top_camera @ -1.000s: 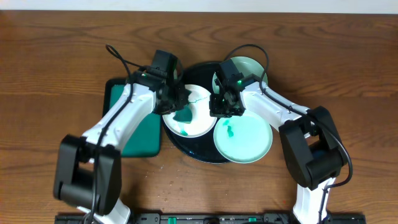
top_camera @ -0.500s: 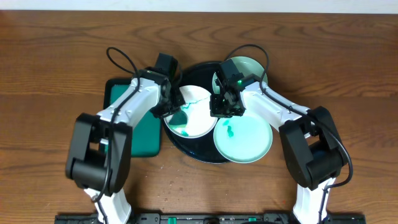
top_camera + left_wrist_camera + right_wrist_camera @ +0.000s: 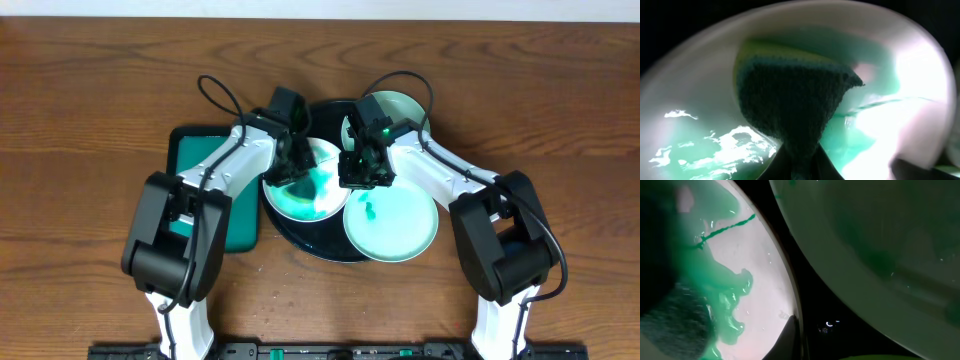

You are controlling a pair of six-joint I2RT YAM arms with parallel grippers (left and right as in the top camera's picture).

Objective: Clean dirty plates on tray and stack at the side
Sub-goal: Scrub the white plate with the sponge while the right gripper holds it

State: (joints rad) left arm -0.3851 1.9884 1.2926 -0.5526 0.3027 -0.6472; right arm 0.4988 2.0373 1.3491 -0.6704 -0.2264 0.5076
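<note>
— How far along is it?
— Early. At the tray's (image 3: 320, 246) near edge, the near mint plate (image 3: 395, 225) is lying smeared. Mid-tray, the left hand (image 3: 290, 166) is clamping a sponge (image 3: 790, 100) and pressing it onto the wet green white plate (image 3: 312, 198). The right hand (image 3: 362, 172) is sitting at that plate's rim; whether it is gripping, I cannot tell.
— And beyond?
— The far mint plate (image 3: 400, 105) is waiting at the tray's far edge. Nothing is stacked beside the tray yet.

- Overhead view: bright, even and sharp; soft shadows fall on the table (image 3: 90, 90) beside the white plate (image 3: 325, 203).
- Left wrist view: motion-blurred, with glare washing out that plate's right rim.
- Right wrist view: dim, soft-focus, with wet glints on it.
</note>
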